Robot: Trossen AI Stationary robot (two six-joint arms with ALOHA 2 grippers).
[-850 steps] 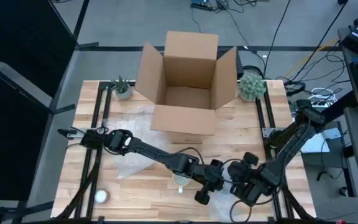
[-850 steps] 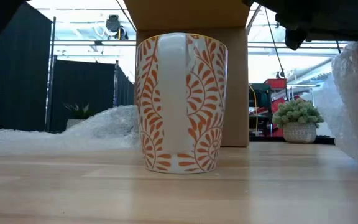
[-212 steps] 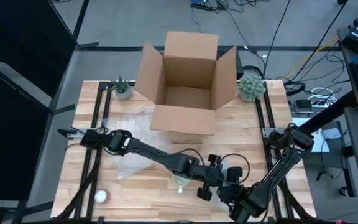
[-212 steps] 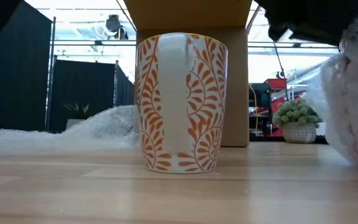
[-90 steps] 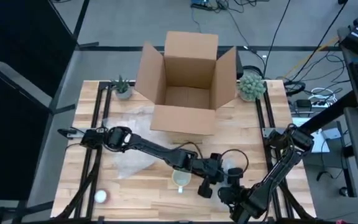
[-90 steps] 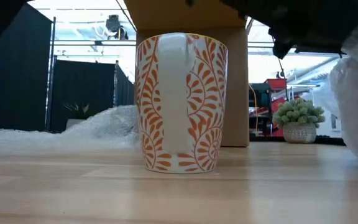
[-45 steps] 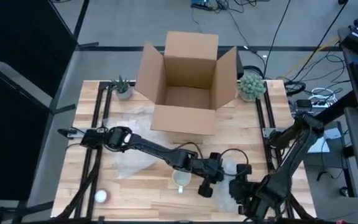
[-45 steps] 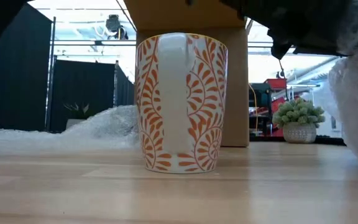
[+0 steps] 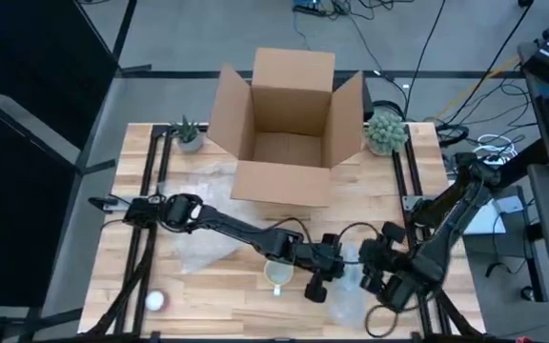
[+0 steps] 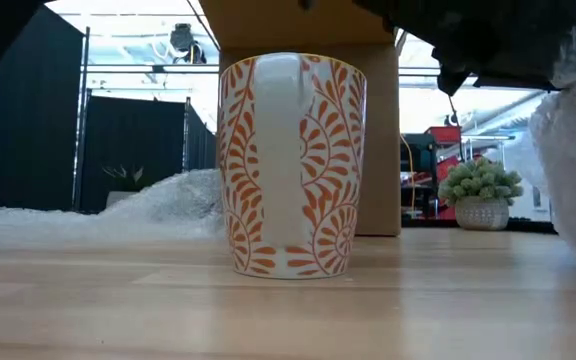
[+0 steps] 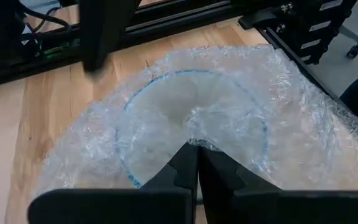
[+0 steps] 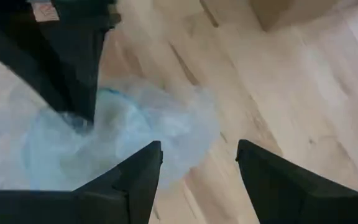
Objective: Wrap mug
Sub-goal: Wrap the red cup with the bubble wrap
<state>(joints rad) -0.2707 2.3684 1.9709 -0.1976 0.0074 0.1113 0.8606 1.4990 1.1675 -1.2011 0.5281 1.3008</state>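
Observation:
A white mug with orange leaves (image 10: 293,165) stands upright on the table near its front edge (image 9: 276,274), handle toward the low camera. Right of it a sheet of bubble wrap (image 9: 343,303) lies bunched on the wood; a blue ring shows through it (image 11: 197,106). My left gripper (image 11: 196,152) is shut on this wrap just right of the mug (image 9: 316,282). My right gripper (image 12: 197,171) hovers open over the wrap's right part (image 9: 372,274) and touches nothing. My left gripper pinches a raised pucker of the bubble wrap (image 11: 195,138) between its two shut fingers, near the sheet's middle. The fingers come slanting down from the table's left. The rest of the sheet is spread around them on the table, slack.
An open cardboard box (image 9: 289,124) stands at the far middle, with a small plant on each side (image 9: 188,133) (image 9: 386,130). More bubble wrap (image 9: 203,250) lies under the left arm. A small white thing (image 9: 155,301) sits at the near left corner.
My right gripper has moved from the table's near edge toward the far edge and a little right, and now stands beside the left gripper. The left arm, the mug and the pinched wrap have stayed put.

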